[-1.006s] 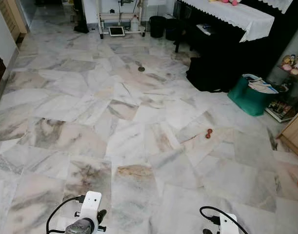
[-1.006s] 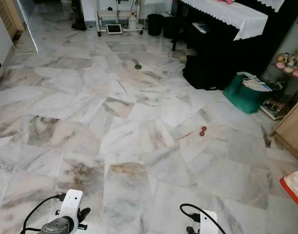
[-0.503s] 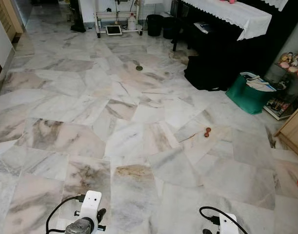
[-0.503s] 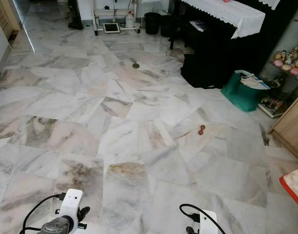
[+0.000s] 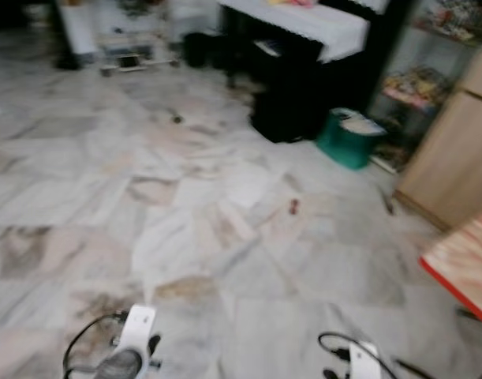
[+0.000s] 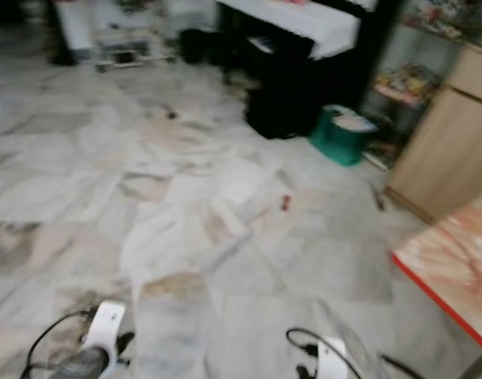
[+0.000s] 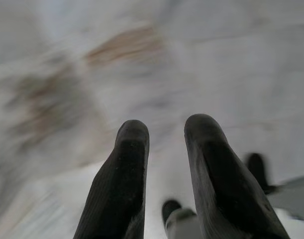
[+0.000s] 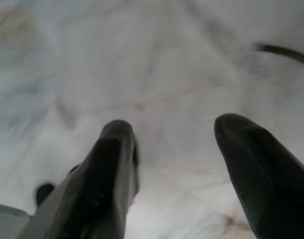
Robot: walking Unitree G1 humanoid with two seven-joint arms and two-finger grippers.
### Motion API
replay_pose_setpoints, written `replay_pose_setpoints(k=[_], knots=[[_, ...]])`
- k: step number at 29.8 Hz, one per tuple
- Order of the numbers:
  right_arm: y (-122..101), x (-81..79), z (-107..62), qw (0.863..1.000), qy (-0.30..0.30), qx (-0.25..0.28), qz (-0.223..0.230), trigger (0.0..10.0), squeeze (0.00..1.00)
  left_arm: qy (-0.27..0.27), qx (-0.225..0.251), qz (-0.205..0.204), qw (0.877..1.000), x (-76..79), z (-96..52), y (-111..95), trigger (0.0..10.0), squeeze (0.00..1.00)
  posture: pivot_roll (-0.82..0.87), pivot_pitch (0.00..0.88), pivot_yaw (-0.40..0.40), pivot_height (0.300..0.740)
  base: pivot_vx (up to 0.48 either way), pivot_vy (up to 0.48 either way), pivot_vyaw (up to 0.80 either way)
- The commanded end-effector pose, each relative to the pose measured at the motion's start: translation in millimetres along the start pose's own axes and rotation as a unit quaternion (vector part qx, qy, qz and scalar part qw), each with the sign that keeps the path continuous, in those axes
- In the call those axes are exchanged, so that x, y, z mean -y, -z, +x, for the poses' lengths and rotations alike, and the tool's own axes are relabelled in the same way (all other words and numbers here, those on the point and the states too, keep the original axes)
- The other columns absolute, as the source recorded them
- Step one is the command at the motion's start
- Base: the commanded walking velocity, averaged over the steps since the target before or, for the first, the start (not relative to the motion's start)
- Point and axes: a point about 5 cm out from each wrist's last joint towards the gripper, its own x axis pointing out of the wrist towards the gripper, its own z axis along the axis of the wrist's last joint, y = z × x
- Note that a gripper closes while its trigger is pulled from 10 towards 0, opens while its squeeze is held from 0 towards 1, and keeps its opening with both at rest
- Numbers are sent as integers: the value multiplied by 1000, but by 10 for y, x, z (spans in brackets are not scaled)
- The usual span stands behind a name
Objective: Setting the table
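A table (image 6: 453, 260) with a marbled orange top and a red edge juts in at the right, over the marble floor (image 5: 225, 237). Nothing can be made out on the part of it in view. Both arms hang low at the bottom of the head views, the left arm (image 5: 130, 359) and the right arm (image 5: 355, 365). In the left wrist view my left gripper (image 7: 166, 130) is open over bare floor, with nothing between its fingers. My right gripper (image 8: 174, 132) is open wider, also above bare floor. The pictures are blurred.
A wooden cabinet (image 5: 453, 158) stands at the right behind the table. A green bag (image 5: 347, 140) and a black bag (image 5: 284, 118) sit by dark furniture under a white lace cloth (image 5: 304, 20). A small red object (image 5: 293, 207) lies mid-floor.
The whole view has swung to the right and blurred. The red-edged table and the wooden cabinet have come much further into view. The arms hang as before.
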Motion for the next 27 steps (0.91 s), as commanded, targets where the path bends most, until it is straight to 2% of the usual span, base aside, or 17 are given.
replay_pose_setpoints(k=[1, 27], knots=[[3, -54, 6, 1000, -6, 0, 0, 10000, 0, -13, -10, -1, 1000, -102, -31, 75, 10000, 0, 83, 0, -55, 740, 0, 0, -656], [-12, -32, 6, 1000, 0, 2, -2, 10000, 0, -5, -7, 0, 1000, -80, -32, 78, 10000, 0, 83, 0, -60, 740, 0, 0, -657]])
